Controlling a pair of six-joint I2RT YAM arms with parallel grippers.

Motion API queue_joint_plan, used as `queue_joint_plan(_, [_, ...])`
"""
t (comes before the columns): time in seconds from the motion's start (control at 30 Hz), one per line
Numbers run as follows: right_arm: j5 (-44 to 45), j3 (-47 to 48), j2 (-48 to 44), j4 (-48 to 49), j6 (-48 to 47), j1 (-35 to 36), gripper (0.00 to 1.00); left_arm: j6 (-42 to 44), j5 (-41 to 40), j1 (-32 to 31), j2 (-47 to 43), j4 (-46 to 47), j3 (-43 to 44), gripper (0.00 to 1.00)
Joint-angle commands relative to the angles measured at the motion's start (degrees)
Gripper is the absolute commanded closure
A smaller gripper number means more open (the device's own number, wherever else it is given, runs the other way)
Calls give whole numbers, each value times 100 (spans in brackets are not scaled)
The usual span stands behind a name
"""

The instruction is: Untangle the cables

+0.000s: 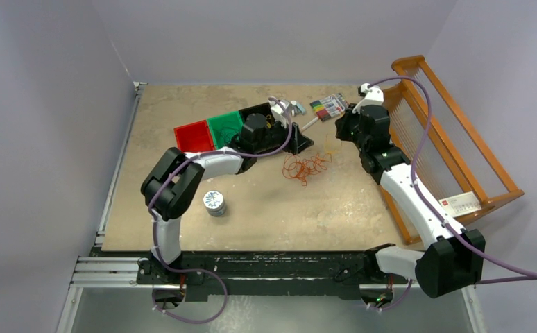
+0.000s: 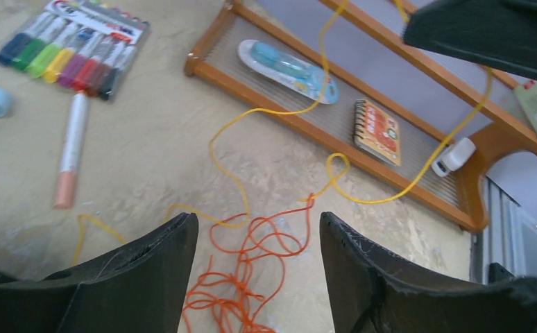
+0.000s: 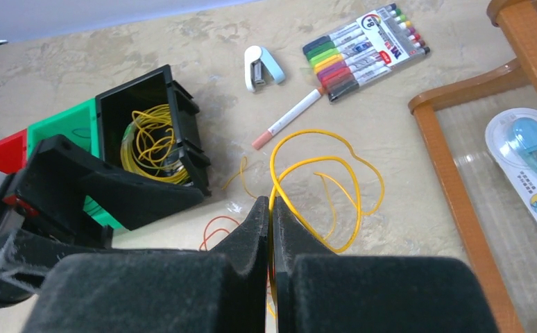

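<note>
Right gripper (image 3: pixel 271 208): fingers pressed together, pinching one strand of the yellow cable (image 3: pixel 321 159) and holding it above the table, probably so its loops hang free of the rest.
Left gripper (image 2: pixel 257 220): fingers spread with nothing between them, hovering well above the table by the orange cable (image 1: pixel 306 166), probably moving in to grasp the yellow cable hanging from the right gripper.
Yellow cable: runs from the right gripper's pinch in wide loops over the table, between the tangle and the wooden rack (image 1: pixel 453 149).
Orange cable: a loose knot lying flat mid-table, just beside the left gripper.
Crossing: the left wrist view shows yellow passing right at the upper edge of the orange loops. Whether the two are threaded through each other there I cannot tell.
Black bin (image 3: pixel 182 121): holds a coil of yellow wire (image 3: pixel 151 135), which suggests freed cables go in the bins.
Progress: mid-task by my reading, with yellow partly lifted out and orange not yet sorted.
</note>
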Motion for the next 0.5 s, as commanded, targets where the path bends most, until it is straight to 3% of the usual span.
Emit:
queue_joint_plan(0.0, [-295,282,-178,154,110,-34,100,49,424,-155,63,830,-63,35])
queue_joint_plan(0.47, [-602,385,-141,135,188,-56,100,572,42,-638,651,240,473,35])
